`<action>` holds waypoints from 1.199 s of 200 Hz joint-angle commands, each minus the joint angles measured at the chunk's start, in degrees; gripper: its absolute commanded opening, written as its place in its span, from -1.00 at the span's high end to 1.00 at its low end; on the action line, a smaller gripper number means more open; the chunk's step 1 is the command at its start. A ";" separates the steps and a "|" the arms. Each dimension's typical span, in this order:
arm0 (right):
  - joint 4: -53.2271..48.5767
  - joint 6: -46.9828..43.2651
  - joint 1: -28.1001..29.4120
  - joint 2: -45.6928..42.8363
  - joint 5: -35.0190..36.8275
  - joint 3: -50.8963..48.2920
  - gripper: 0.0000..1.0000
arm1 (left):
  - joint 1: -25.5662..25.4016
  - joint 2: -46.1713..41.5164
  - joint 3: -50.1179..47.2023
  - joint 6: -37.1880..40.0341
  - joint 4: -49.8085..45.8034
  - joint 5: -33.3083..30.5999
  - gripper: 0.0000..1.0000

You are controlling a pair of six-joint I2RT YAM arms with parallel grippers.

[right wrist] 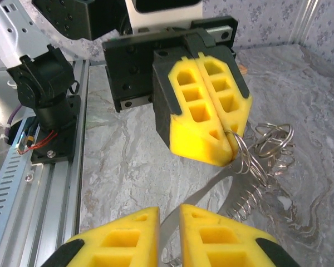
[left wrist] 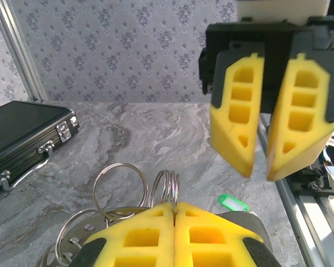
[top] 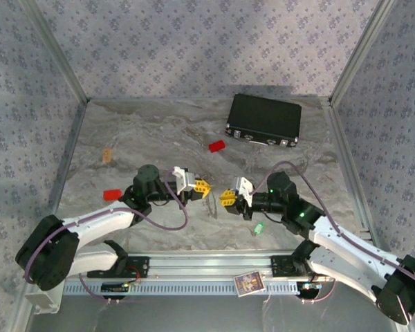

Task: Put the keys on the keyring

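My left gripper (top: 203,185) (left wrist: 174,207) is shut on the keyring (left wrist: 170,189), a coil of silvery wire loops standing up from its yellow fingertips. More silvery rings (left wrist: 116,186) hang beside it. In the right wrist view the same coil (right wrist: 242,158) sticks out of the left gripper (right wrist: 232,151). My right gripper (top: 226,198) (right wrist: 170,217) faces it a short way off, open with a narrow gap, and a grey metal strip shows below that gap. The green key (top: 259,227) (left wrist: 232,202) lies on the table near the right arm. Two small red pieces (top: 216,146) (top: 113,194) lie apart; which is the red key I cannot tell.
A black case (top: 264,119) (left wrist: 22,139) lies at the back right. A small tan piece (top: 107,155) sits at the left. A printed card (top: 249,282) rests on the front rail. Patterned walls with metal frames enclose the marbled table (top: 159,131).
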 commanded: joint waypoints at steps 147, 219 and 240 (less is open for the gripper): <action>8.98 0.10 1.44 5.82 1.11 0.79 0.53 | -0.42 0.13 2.45 0.87 0.03 8.50 1.00; 11.93 -0.07 1.75 7.94 0.42 1.71 0.61 | -0.79 0.43 2.72 0.90 0.07 8.96 1.00; 11.78 -0.46 1.71 9.08 -0.41 2.47 0.89 | -0.84 0.35 2.78 1.02 -0.08 8.66 1.00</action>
